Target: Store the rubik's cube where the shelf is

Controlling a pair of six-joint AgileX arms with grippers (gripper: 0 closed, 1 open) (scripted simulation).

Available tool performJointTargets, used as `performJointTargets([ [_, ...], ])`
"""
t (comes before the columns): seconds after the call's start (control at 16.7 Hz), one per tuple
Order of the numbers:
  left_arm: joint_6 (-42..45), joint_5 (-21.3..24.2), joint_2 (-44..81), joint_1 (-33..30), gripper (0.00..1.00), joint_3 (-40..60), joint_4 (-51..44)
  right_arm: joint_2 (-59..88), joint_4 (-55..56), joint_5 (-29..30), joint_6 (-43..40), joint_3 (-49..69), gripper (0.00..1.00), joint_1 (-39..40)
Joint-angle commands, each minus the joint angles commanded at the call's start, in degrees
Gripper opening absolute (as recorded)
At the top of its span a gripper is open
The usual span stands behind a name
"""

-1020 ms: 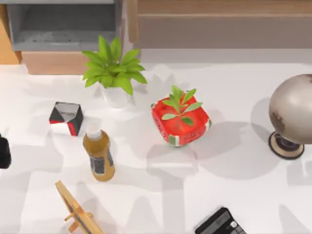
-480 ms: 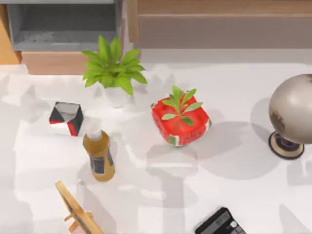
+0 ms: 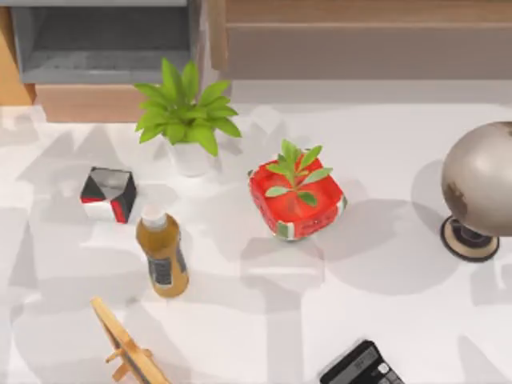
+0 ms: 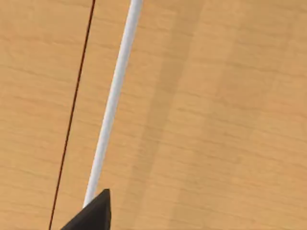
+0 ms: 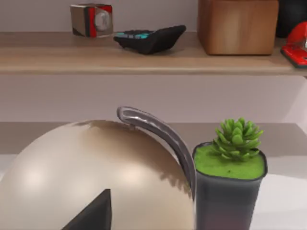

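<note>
Well beyond the right gripper (image 5: 94, 214), past the globe (image 5: 91, 177), a red thing, possibly the rubik's cube (image 5: 298, 43), sits on the shelf (image 5: 144, 61); left gripper (image 4: 94, 214) faces bare wood, either grip untellable; risk: the red planter (image 3: 298, 200) gets mistaken for it.

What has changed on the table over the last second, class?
A dark shape at the left edge of the table a second ago has drawn away off that side, and the shadows on the table have shifted. The bottle, box, red planter, leafy plant and globe stayed put.
</note>
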Motion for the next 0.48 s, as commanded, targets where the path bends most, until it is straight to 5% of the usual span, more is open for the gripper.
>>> performJointTargets([
  [0.48, 14.57, 3.04, 22.68, 2.92, 1.0, 11.45, 11.33, 0.0, 0.0, 0.0, 0.0, 0.0, 1.0, 0.0],
])
